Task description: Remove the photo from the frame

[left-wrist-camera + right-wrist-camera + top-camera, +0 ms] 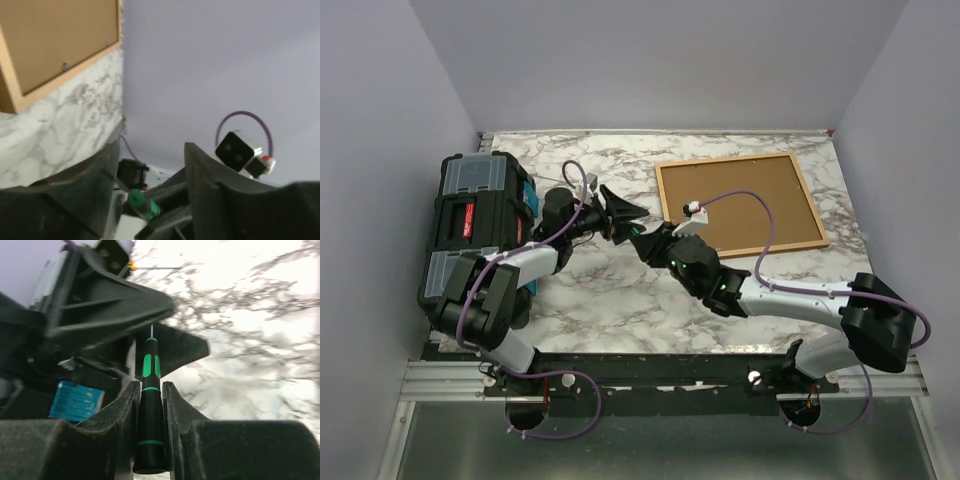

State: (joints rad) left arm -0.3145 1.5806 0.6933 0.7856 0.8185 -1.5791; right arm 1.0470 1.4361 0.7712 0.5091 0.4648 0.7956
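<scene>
Two end effectors meet over the middle of the counter, left of the frame.

Right end effector: closed on a screwdriver. Black handle with green bands, clamped between both fingers, thin metal shaft pointing away towards the left end effector.

Left end effector: fingers spread wide, holding nothing. The green part of the screwdriver sits in the gap between them in the left wrist view. Cannot tell whether the shaft tip touches a finger.

Right arm stretches from the near right diagonally to the centre, and its purple cable loops over the frame. Left arm is folded at the near left, forearm angled right.

The frame: thin orange-brown wood, lying flat on the far right of the counter, slightly rotated, back side up. The brown backing board fills it. A small metal tab shows on the board near the rim in the left wrist view. The photo is hidden under the board, so no print face is visible. Both end effectors are apart from the frame; the right one is nearer, just off its near left corner.

Black toolbox stands at the left edge of the counter, beside the left arm.
</scene>
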